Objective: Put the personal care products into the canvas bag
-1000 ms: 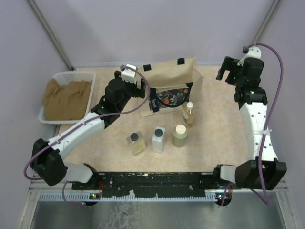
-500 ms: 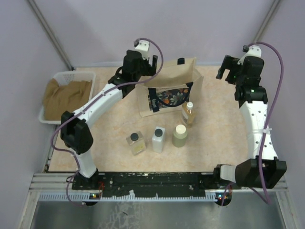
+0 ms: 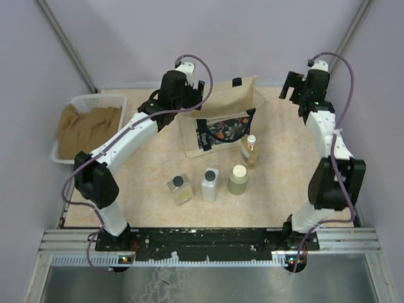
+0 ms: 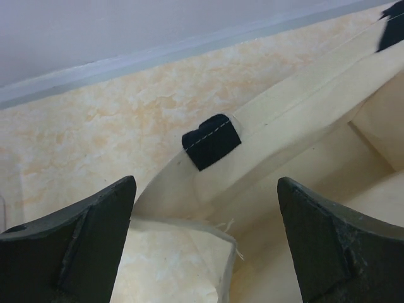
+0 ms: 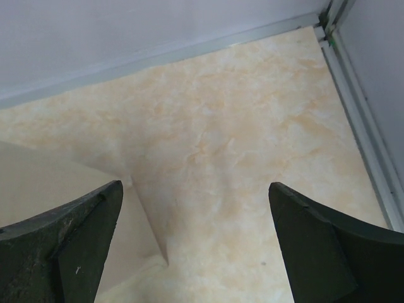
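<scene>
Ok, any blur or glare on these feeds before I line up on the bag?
Top external: even light, sharp, no glare on the canvas bag. Left wrist: navy handle tab crisp, left fingers dark and soft-edged. Right wrist: right fingers dark, table slightly soft, no glare.

Robot lab booth: bare lilac walls (image 3: 208, 38), aluminium mounting rail (image 3: 63, 240), marbled tabletop (image 3: 278, 183).

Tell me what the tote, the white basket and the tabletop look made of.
Canvas bag: looks like woven beige fabric, matte; the left wrist view shows white stitching on a dark handle tab sewn to its rim. Basket: probably moulded plastic, white, with a slotted wall. Table: smooth sheet with a beige marbled print, likely laminate or vinyl; cannot tell which.
</scene>
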You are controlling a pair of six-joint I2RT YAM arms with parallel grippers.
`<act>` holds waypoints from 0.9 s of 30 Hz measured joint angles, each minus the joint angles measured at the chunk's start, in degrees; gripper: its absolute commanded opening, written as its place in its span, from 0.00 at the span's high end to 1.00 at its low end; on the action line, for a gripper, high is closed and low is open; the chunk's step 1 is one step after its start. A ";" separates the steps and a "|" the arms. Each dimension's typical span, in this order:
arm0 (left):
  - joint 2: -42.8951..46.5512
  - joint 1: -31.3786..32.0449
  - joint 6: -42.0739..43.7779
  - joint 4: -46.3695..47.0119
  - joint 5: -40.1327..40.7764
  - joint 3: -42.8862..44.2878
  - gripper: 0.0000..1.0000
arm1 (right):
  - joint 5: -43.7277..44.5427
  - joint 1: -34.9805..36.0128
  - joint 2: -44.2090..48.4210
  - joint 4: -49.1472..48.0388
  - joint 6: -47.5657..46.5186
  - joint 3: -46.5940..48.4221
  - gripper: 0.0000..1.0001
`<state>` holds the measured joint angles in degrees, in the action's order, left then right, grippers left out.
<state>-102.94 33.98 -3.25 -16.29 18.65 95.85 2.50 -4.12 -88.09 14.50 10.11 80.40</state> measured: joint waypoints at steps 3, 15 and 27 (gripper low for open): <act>4.48 0.00 0.00 -0.09 -1.18 -0.57 0.01 | -0.37 0.02 -9.55 -3.80 0.26 1.16 0.01; 22.58 0.00 2.29 2.89 4.76 -6.67 0.00 | -5.70 3.87 -27.45 -9.16 1.44 6.84 0.01; 22.86 -0.31 3.54 2.23 7.98 -9.84 0.00 | -5.07 15.17 -27.50 -10.54 -1.60 5.70 0.01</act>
<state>-80.07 33.67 0.30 -14.06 26.63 86.02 -2.57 11.05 -115.59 3.97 8.51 86.11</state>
